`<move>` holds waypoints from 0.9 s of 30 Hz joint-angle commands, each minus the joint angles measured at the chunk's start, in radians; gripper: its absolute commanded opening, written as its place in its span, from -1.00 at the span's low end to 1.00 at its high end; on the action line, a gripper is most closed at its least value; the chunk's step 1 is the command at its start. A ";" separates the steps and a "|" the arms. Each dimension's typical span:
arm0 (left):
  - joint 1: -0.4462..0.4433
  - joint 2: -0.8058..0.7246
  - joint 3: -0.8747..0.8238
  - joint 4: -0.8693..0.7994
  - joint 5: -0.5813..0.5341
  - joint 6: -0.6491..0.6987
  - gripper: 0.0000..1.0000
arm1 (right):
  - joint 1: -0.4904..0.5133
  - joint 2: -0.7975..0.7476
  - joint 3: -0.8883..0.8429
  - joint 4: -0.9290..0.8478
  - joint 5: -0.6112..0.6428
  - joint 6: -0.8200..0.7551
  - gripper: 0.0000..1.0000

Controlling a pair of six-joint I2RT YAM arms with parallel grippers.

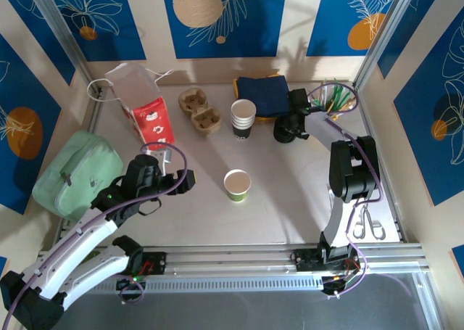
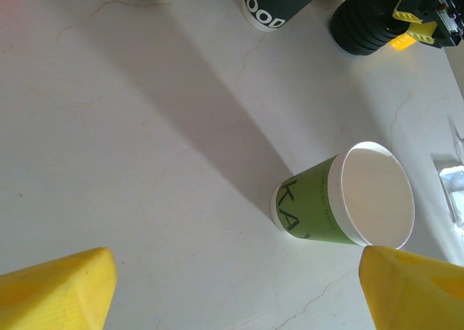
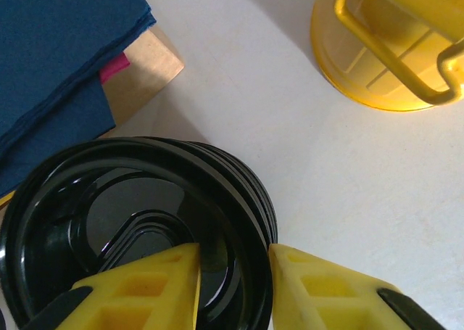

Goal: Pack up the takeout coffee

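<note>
The takeout coffee [image 1: 237, 184] is a lime-green paper cup standing upright mid-table, its white-rimmed top open. In the left wrist view the cup [image 2: 346, 201] sits just ahead of my right-hand finger. My left gripper [image 1: 181, 179] [image 2: 235, 294] is open, well above the table, a short way left of the cup, with nothing between its fingers. At the back right, my right gripper [image 1: 284, 130] [image 3: 233, 261] is closing on the rim of the top black lid [image 3: 130, 192] of a lid stack [image 1: 283, 134], one finger inside the rim and one outside.
A stack of lidless cups [image 1: 243, 117] stands behind the green cup. Cardboard carriers [image 1: 201, 111] and a white-and-red paper bag [image 1: 141, 105] lie at the back left, a green pouch [image 1: 76, 172] at the left edge. Blue napkins [image 1: 262, 96], a yellow holder [image 3: 388, 47] and scissors [image 1: 370, 223] are on the right.
</note>
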 commanded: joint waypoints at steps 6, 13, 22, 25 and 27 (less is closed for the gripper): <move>-0.010 0.002 0.037 -0.011 -0.007 0.006 0.73 | -0.001 0.008 0.021 -0.009 -0.018 -0.010 -0.52; -0.010 -0.013 0.025 -0.015 -0.010 -0.002 0.73 | 0.000 -0.002 0.012 -0.006 -0.026 -0.017 -0.69; -0.009 -0.027 0.036 -0.029 -0.015 0.001 0.73 | 0.002 -0.064 -0.013 -0.006 -0.035 -0.033 -0.71; -0.010 -0.026 0.045 -0.034 -0.013 0.003 0.73 | 0.001 -0.097 -0.021 -0.018 -0.043 -0.044 -0.71; -0.008 -0.023 0.056 -0.038 -0.009 0.004 0.73 | 0.002 -0.125 -0.028 -0.027 -0.045 -0.056 -0.71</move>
